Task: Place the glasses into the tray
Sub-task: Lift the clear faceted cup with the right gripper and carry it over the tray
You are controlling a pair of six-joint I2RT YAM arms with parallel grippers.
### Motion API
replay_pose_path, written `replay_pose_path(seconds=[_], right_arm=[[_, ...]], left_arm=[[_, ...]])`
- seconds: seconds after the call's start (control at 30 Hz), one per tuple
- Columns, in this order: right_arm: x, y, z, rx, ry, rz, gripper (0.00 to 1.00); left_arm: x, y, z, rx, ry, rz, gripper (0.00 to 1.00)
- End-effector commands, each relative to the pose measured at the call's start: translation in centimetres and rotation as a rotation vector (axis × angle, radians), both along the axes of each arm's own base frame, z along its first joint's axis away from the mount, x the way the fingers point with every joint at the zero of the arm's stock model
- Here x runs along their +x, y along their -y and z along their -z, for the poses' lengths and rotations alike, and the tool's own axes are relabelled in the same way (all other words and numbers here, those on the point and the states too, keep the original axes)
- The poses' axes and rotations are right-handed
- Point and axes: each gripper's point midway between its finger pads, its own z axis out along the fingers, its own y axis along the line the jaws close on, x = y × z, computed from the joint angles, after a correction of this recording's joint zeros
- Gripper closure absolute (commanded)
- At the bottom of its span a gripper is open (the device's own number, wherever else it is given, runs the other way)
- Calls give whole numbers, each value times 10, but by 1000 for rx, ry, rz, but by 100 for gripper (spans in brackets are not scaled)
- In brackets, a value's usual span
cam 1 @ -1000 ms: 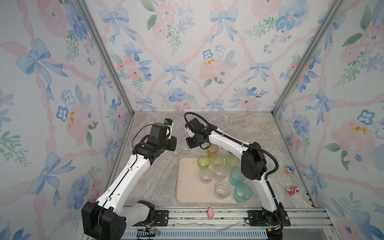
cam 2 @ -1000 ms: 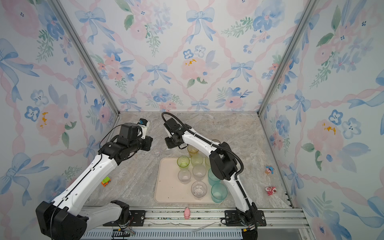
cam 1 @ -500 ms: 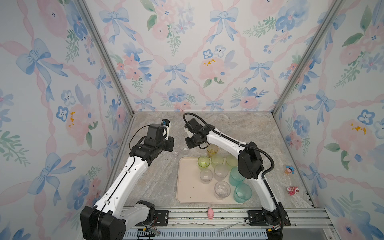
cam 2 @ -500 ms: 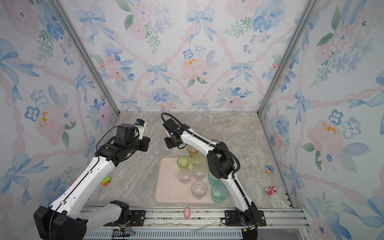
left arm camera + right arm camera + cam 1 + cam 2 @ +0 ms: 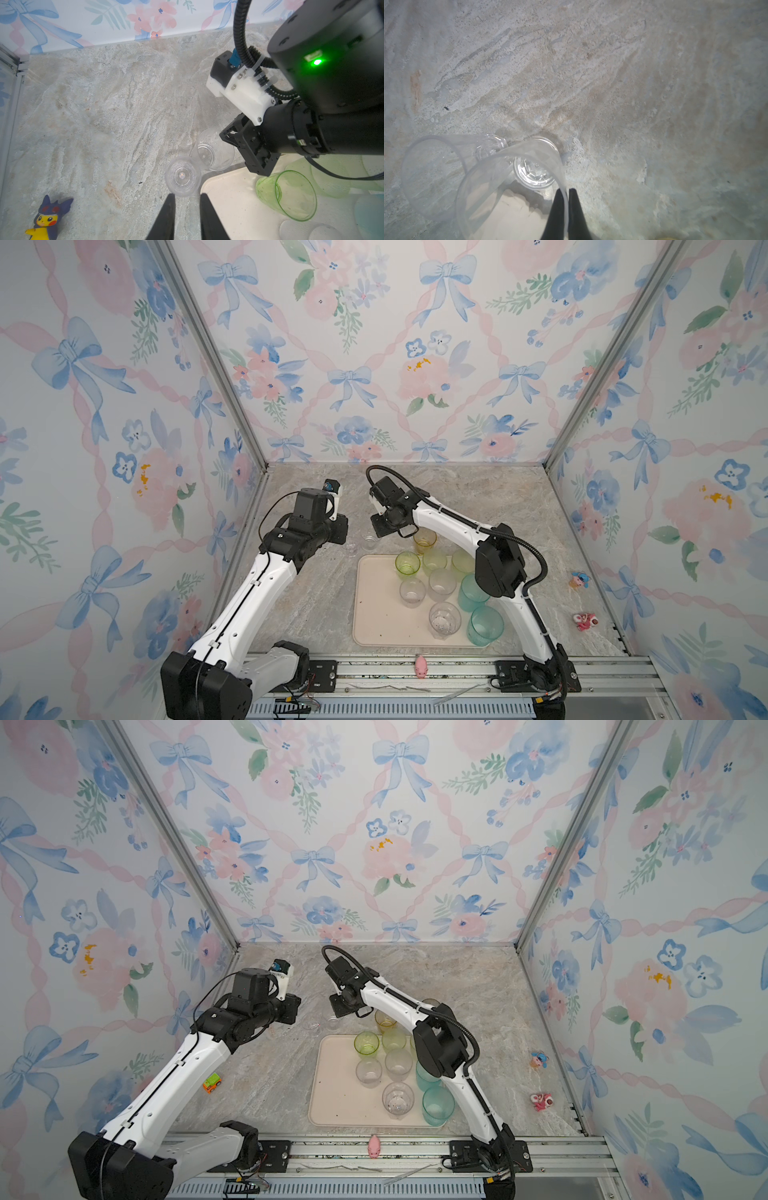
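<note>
My right gripper (image 5: 566, 190) is shut on the rim of a clear glass (image 5: 535, 172), one finger inside and one outside. That clear glass (image 5: 369, 541) stands on the marble just beyond the tray's (image 5: 374, 622) far left corner. A second clear glass (image 5: 182, 176) stands beside it, just ahead of my left gripper (image 5: 187, 196), which is open a little and holds nothing. In the tray stand green (image 5: 407, 565), pale green (image 5: 434, 559), clear (image 5: 412, 592) and teal (image 5: 485, 624) glasses. An amber glass (image 5: 424, 540) stands on the marble behind the tray.
A Pikachu figure (image 5: 47, 218) and a toy car (image 5: 212, 1082) lie on the left. Two small figurines (image 5: 579, 580) (image 5: 585, 621) sit by the right wall. A pink pig (image 5: 421, 667) rests on the front rail. Walls enclose three sides.
My right gripper has closed onto the clear glass's rim. The left arm has drawn back slightly to the left.
</note>
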Motion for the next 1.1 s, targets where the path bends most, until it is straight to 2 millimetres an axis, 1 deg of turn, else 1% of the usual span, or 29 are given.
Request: replay_pose_path(seconds=[0.0, 0.1, 0.2, 0.37, 0.47, 0.57, 0.67, 0.77, 0.8, 0.83, 0.87, 0.93, 1.03, 1.07], right_arm=[[-1, 1, -3, -7, 27, 1, 100], [0, 0, -23, 48, 65, 4, 100], [-2, 1, -49, 104, 101, 2, 100], [-9, 11, -90, 151, 166, -7, 100], [-19, 19, -112, 178, 194, -19, 100], [-36, 26, -132, 193, 210, -56, 100], [-64, 32, -147, 187, 221, -127, 100], [-101, 39, -152, 154, 230, -219, 100], [-117, 42, -152, 136, 233, -256, 100], [-132, 44, -148, 109, 233, -300, 100], [-145, 49, -152, 92, 251, -320, 100], [-175, 56, -149, 50, 253, -376, 100], [-207, 65, -141, 18, 251, -416, 100], [-215, 68, -139, 10, 249, -420, 100]], left_arm=[[0, -1, 1, 4, 11, 13, 76], [0, -4, -1, 1, 22, -1, 75], [1, -4, -1, -12, 24, -6, 75], [2, -5, 1, -19, 21, -14, 76], [2, -4, -1, -27, 28, -9, 75], [3, -2, -2, -37, 30, -5, 76], [3, 0, -3, -47, 29, 4, 76], [3, 2, -6, -55, 33, 8, 76], [3, 2, -7, -57, 36, 9, 76], [3, 3, -8, -59, 39, 12, 75], [3, 3, -10, -59, 43, 14, 75], [3, 5, -9, -63, 39, 23, 75], [3, 8, -7, -73, 29, 36, 76], [4, 8, -7, -75, 27, 37, 76]])
